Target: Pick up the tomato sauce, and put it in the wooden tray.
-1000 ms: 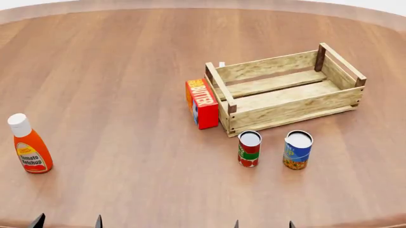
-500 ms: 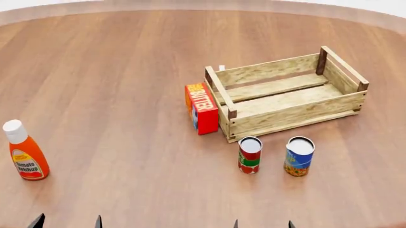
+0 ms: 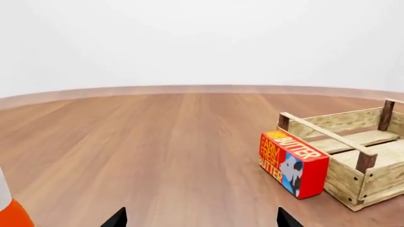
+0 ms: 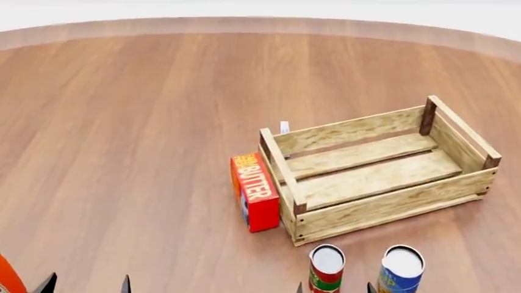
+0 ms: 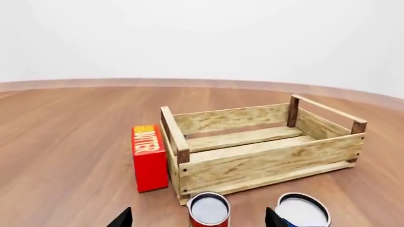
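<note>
Head view crops tomato sauce [image 4: 327, 270]; both claws [image 4: 336, 287] spread, only tips visible.

The round wooden counter [image 4: 122, 122] carries the wooden tray [image 4: 379, 174] at centre-right, a butter box [image 4: 254, 192] touching its 9 o'clock end, and the tomato sauce [image 4: 327, 268] and a blue can [image 4: 401, 270] at 6 o'clock.

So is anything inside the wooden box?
No, the head view shows only bare slats inside the tray; the tomato sauce stands on the table outside it.
</note>
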Controlling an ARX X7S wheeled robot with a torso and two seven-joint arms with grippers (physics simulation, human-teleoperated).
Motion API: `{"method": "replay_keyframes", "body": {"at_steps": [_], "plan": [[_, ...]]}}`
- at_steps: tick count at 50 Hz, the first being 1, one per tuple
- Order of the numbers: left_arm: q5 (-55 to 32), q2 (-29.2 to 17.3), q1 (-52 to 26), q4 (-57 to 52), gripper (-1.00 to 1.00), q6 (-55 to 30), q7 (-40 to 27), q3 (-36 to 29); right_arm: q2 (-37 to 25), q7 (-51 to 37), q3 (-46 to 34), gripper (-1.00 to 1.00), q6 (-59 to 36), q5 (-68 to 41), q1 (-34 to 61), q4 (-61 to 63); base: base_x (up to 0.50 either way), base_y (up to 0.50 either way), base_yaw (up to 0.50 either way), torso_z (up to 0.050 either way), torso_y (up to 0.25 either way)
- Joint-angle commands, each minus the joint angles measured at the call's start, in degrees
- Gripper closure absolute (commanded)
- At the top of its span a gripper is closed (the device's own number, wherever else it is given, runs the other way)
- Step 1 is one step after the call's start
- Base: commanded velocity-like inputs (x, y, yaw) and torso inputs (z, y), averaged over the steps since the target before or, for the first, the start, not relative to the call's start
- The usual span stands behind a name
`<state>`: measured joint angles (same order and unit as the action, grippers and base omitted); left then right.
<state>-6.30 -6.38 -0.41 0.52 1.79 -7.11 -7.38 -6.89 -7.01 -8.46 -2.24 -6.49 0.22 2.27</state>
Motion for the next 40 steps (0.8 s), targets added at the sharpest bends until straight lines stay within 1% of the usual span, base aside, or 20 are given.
{"method": "replay_keyframes", "body": {"at_steps": [1,36,40], "plan": [[-0.70,-0.50,-0.17,0.23,-1.00,0.25,-0.59,-0.69,-0.59,-0.46,-0.72,-1.00,0.25,-0.50,0.07,-0.08,0.48,0.00,0.00,0.000,0.000],[-2.07,-1.85,-0.30,-0.11,-1.00,0.11,-2.34,-2.35,-1.55,-2.25,-1.95,-1.00,1.33,-1.75,0.34,-0.55,0.48,0.00,0.00,0.000,0.000],[-2.19,-1.98,-0.25,-0.43,-1.00,-0.11,-2.58,-2.55,-1.74,-2.59,-2.26,-1.00,1.78,-1.46,-0.06,0.01,0.10,0.00,0.00,0.000,0.000]]}}
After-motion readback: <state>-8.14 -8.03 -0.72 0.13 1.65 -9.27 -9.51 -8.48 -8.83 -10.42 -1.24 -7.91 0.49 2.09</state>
